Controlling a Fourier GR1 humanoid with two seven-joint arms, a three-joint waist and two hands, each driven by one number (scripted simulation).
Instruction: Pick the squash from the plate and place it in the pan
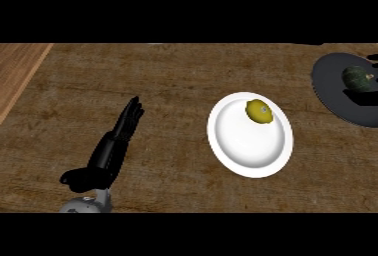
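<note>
In the head view, your white plate sits just right of the counter's middle, and a small yellow fruit, lemon-like, lies on its upper part, at about 12 o'clock from the plate's centre. At 2 o'clock from the plate, against the view's right edge, you see the dark pan, partly cut off, with a dark green squash already lying inside it near its upper right. Judging from that, the placing looks nearly done: the squash is in the pan, not on the plate, and only the yellow fruit is left there. The left hand lies at 9 o'clock from the plate, well apart from it, fingers straight and pointing to 1 o'clock, thumb out to the side, holding nothing. You get sight of the right hand only in part, at the view's right edge by the squash. What seems left for you is only to let go of the squash and draw the right hand back from the pan.
</note>
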